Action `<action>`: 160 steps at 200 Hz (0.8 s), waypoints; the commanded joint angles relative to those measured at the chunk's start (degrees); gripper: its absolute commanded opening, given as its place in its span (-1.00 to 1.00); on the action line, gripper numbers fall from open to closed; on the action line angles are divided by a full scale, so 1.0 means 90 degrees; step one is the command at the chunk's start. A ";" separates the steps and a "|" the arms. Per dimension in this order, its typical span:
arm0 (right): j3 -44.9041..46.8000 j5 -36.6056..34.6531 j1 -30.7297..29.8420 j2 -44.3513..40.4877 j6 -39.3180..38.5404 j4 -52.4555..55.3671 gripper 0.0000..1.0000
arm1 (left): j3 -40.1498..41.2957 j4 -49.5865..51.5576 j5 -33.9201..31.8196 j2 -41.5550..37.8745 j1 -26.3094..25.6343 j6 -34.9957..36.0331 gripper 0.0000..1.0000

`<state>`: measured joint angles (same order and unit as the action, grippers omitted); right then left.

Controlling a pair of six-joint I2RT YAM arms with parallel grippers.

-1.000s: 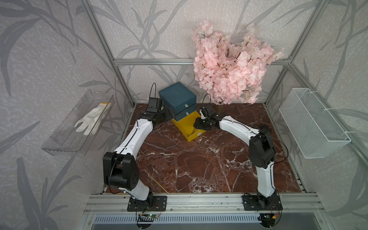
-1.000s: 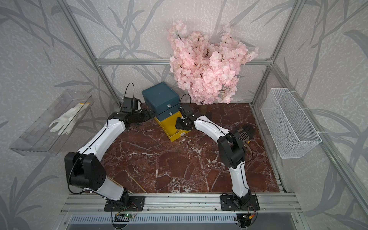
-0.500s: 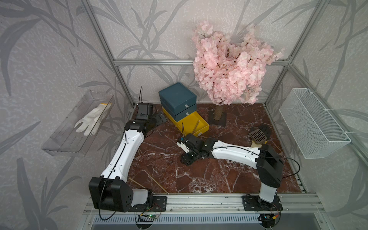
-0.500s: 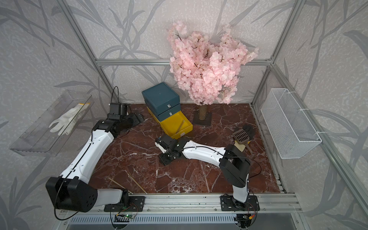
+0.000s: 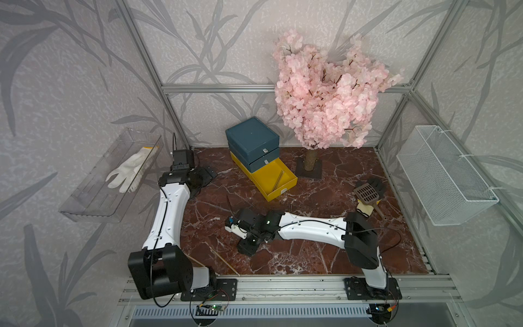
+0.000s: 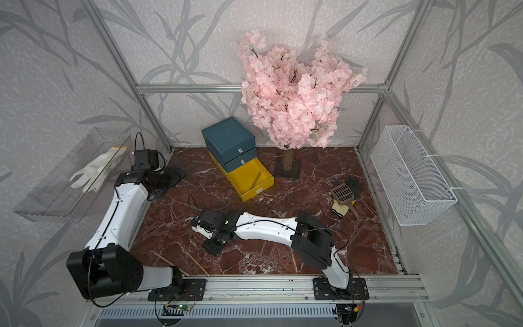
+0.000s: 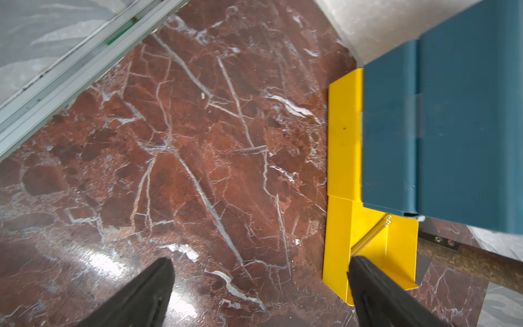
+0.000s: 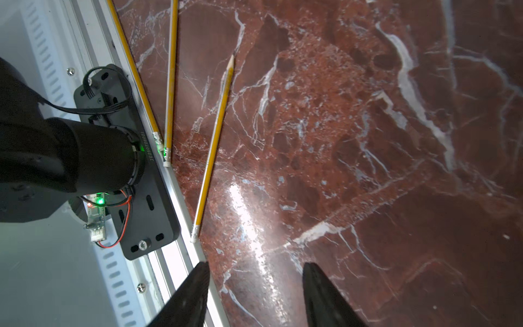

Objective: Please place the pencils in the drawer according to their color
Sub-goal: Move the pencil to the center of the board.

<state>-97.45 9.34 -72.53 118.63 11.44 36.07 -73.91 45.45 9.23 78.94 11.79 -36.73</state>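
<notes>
The right pincer hovers released beside three thin yellow pencils near left; the left pincer gapes empty by the open yellow drawer

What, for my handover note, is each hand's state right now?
Left hand: open, holding nothing.
Right hand: open, holding nothing.
</notes>
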 commanded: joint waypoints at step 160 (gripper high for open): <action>-0.4403 -0.0983 -0.0720 0.3496 0.0283 0.3173 0.10 | -0.0472 -0.0552 0.2041 0.0449 0.1333 -0.0577 1.00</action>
<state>-135.13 3.86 -78.91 147.55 12.14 59.70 -78.48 42.92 24.99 82.74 22.87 -39.79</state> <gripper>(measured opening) 0.563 0.999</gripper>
